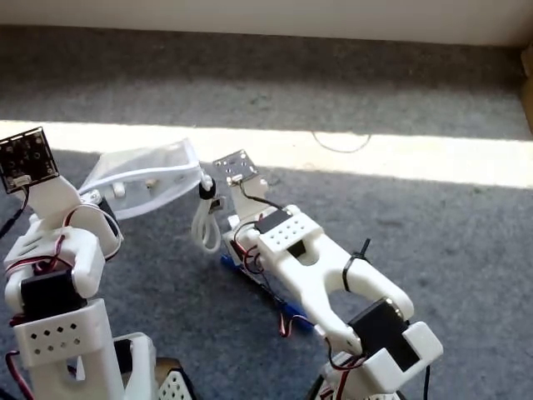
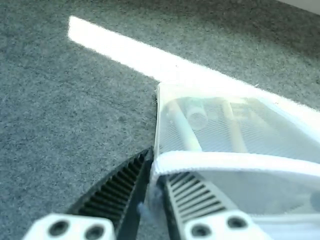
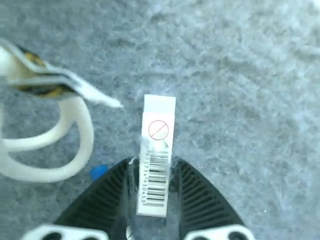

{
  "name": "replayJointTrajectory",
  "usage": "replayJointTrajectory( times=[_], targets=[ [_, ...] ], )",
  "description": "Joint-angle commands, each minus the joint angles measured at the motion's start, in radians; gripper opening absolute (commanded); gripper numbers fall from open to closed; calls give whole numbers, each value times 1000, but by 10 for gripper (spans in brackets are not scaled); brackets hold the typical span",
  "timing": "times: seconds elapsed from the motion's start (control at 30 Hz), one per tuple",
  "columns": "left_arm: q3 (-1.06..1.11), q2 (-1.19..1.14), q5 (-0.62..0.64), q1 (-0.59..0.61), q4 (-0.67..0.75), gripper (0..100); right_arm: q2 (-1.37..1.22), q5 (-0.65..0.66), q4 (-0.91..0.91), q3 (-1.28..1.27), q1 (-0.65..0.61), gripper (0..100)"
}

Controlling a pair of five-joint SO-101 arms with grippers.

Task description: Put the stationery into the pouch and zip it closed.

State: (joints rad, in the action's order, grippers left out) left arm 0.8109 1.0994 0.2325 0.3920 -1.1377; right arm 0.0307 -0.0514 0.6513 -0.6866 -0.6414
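My left gripper (image 2: pixel 151 167) is shut on the corner of the open mouth of the white mesh pouch (image 2: pixel 235 130), holding it up off the carpet. Pale stationery (image 2: pixel 185 125) lies inside it. In the high view the pouch (image 1: pixel 150 177) hangs between the two arms, with its white loop strap (image 1: pixel 202 227) dangling from the corner. My right gripper (image 3: pixel 152 162) sits low over the carpet, shut on a white barcode tag (image 3: pixel 157 150). The strap (image 3: pixel 55 150) and a black-and-yellow label are beside it. A blue pen (image 1: pixel 296 315) lies on the carpet under the right arm.
Grey carpet covers the floor, crossed by a bright band of sunlight (image 1: pixel 400 154) behind the arms. A thin cable loop (image 1: pixel 341 143) lies in that band. A wall base runs along the far edge.
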Motion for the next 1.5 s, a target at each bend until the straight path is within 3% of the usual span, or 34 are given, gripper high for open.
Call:
replayJointTrajectory(
  times=[0.0,0.53,0.7,0.87,1.47],
  targets=[
    [-13,19,12,22,23,11,15,15,-12,64,51,4],
    [-13,19,12,21,25,11,142,95,148,64,166,15],
    [-13,19,12,21,25,11,79,95,254,145,166,92],
    [-13,19,12,21,25,11,-8,92,395,294,163,101],
    [-13,19,11,18,25,11,-311,87,404,527,128,100]
  ],
)
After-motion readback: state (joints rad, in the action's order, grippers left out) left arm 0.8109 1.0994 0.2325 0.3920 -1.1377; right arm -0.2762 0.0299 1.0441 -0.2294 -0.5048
